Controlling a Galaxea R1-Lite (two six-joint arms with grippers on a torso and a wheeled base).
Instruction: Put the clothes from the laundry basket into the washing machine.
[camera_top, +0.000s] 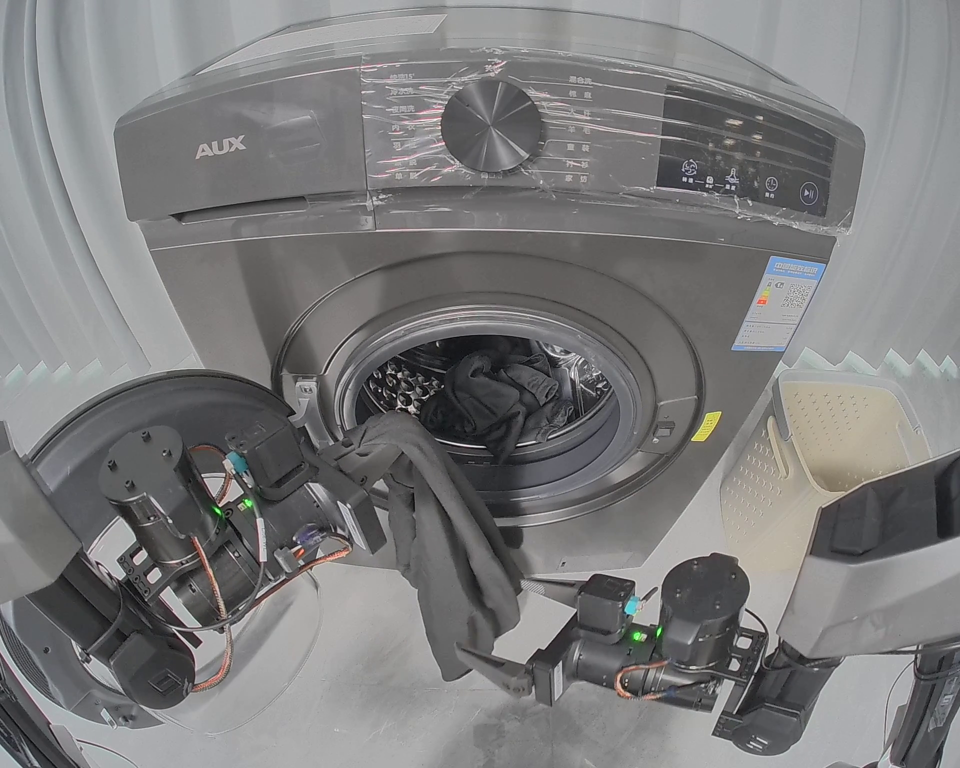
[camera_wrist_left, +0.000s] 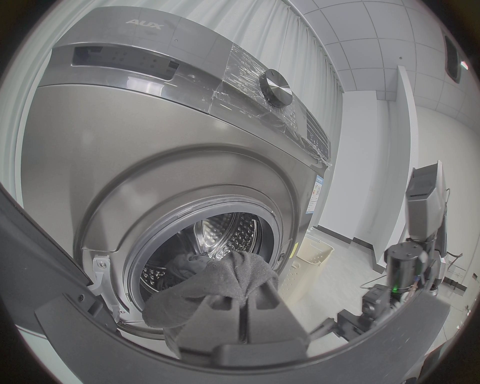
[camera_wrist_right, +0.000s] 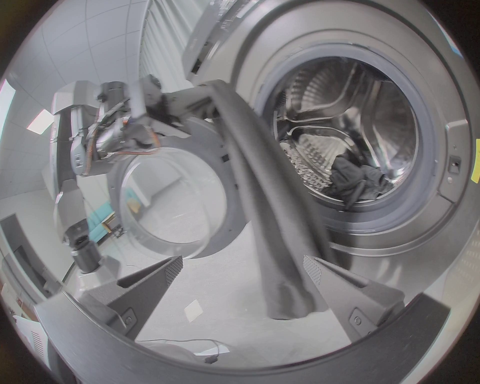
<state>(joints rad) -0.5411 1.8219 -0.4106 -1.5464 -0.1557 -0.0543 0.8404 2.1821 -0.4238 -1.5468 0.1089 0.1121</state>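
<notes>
Two dark lots of clothing show. One bundle of clothes (camera_top: 495, 395) (camera_wrist_right: 357, 177) lies inside the drum of the washing machine (camera_top: 250, 280) (camera_wrist_left: 150, 125), low in the round opening. The other is a long dark garment (camera_top: 450, 540) (camera_wrist_left: 220, 280) (camera_wrist_right: 265, 200) that is outside the drum.

We see the left claw (camera_top: 350, 455) (camera_wrist_left: 243, 310) closed tight on the upper end of that garment, with the cloth bunched over its two fingers. It holds this end just in front of the opening's rim, on the side where the door hinges. From there the garment hangs down across the machine's front panel, and its lower end is clear of the floor (camera_top: 350, 680).

We see the right claw (camera_top: 492, 618) (camera_wrist_right: 241, 262) low in front of the machine with its fingers spread wide and nothing gripped. The garment's lower end hangs between those fingers, close against one of them. We cannot tell whether cloth and finger touch.

The door (camera_top: 90, 430) (camera_wrist_right: 220, 150) stands swung fully open on the robot's left, behind the left arm.

A cream laundry basket (camera_top: 840, 430) (camera_wrist_left: 312, 250) with perforated walls sits on the floor just beside the machine on the robot's right. We cannot see into its bottom.
</notes>
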